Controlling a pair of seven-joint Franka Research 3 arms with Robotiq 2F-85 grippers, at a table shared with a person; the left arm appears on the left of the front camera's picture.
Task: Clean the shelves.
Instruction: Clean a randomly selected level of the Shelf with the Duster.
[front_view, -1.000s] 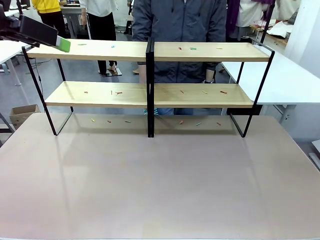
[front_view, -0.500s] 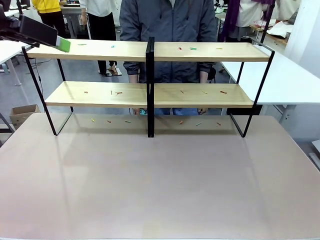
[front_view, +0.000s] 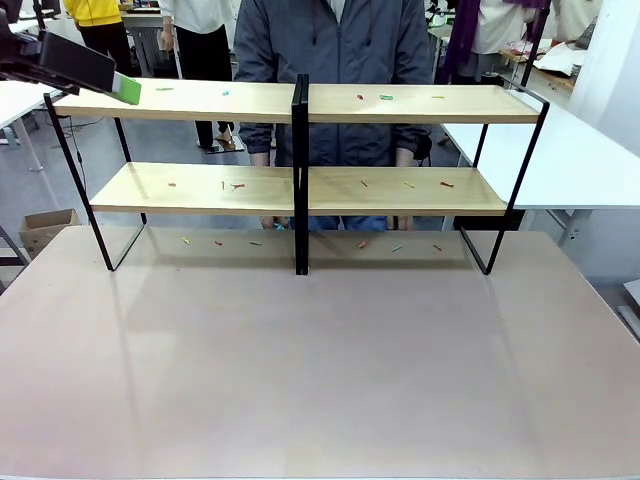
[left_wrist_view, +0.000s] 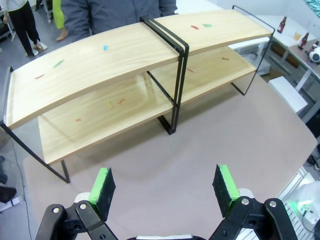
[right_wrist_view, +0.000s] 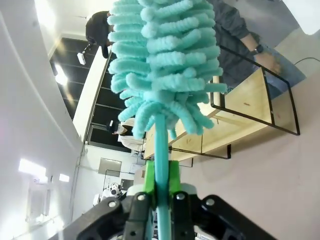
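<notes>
— First entry?
— The shelves (front_view: 300, 190): a wide two-tier rack of light wooden boards in a thin black metal frame, with a black post at the centre. It stands along the far side of the pale matt table (front_view: 320, 370), just in front of a person in a dark grey zip jacket (front_view: 335, 50).
— Condition?
— Small coloured scraps (front_view: 385, 97), red, green and blue, are strewn over both boards and over the table under the lower one.
— Second entry?
— The left gripper (left_wrist_view: 165, 187): black with green pads, fingers spread wide and nothing between them. It is raised off the table, off the rack's left end, looking down along both tiers.
— Third?
— The right gripper (right_wrist_view: 161, 182): fingers clenched on the thin handle of a fluffy teal chenille duster (right_wrist_view: 160, 65), whose head rises straight out from the fingers. The rack sits farther off behind it.
</notes>
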